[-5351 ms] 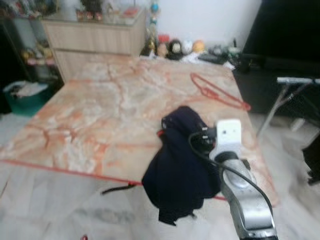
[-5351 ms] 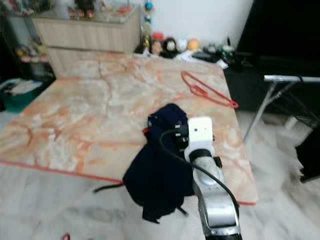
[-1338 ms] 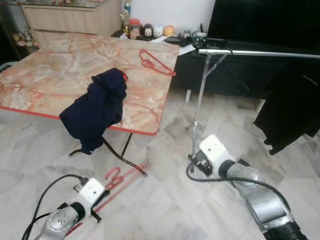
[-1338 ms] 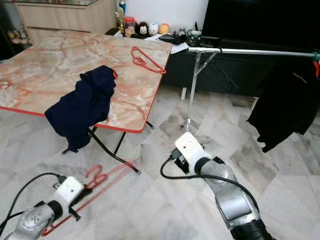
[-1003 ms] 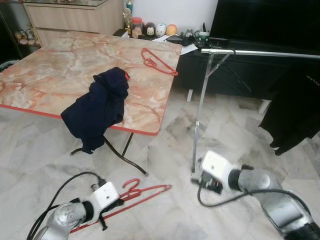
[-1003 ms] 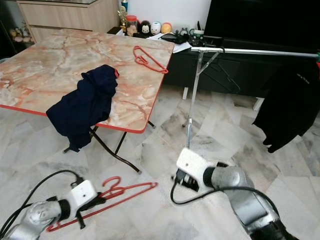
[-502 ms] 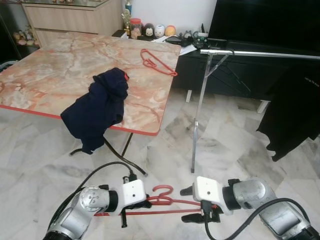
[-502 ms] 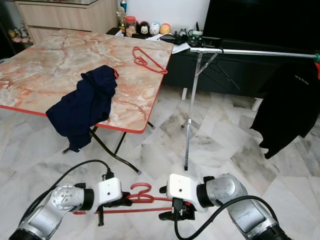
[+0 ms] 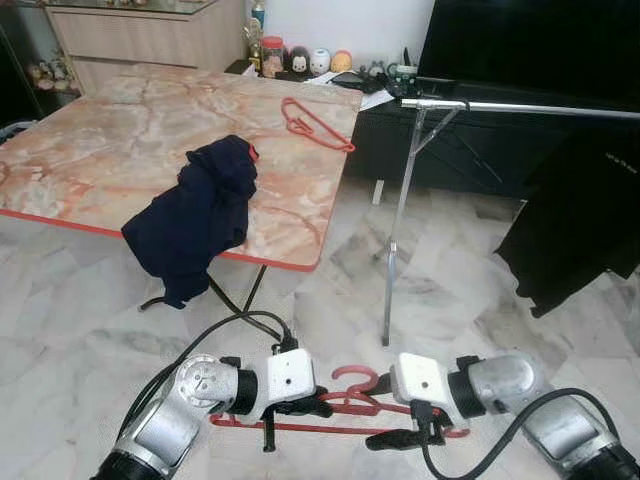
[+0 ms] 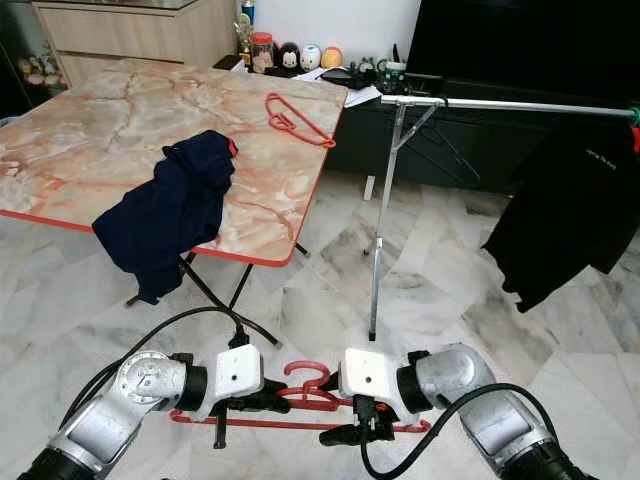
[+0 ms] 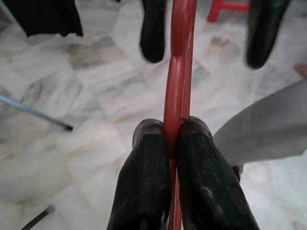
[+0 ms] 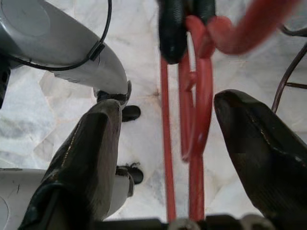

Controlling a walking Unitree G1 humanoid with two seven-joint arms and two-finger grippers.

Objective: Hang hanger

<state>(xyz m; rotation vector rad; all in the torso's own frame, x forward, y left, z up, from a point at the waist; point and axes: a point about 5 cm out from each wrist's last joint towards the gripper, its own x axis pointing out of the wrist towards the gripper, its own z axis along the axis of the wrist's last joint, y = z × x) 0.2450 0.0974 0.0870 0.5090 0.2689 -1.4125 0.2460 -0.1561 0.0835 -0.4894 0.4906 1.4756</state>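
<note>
Red hanger (image 9: pixel 345 398) held at about table height between both arms. Left gripper (image 11: pixel 170 143) pinching its bar tight; right gripper (image 12: pixel 165 143) spread wide around frame, not yet closed. Looks light, stiff, slick plastic; grip near neck, keep hook free for rail (image 9: pixel 520 108).

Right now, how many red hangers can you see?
2. One red hanger is at about table height, pinched by the left gripper, with the right gripper open around it. The other hanger lies on the marble table. More may be hidden under the navy garment.
</note>
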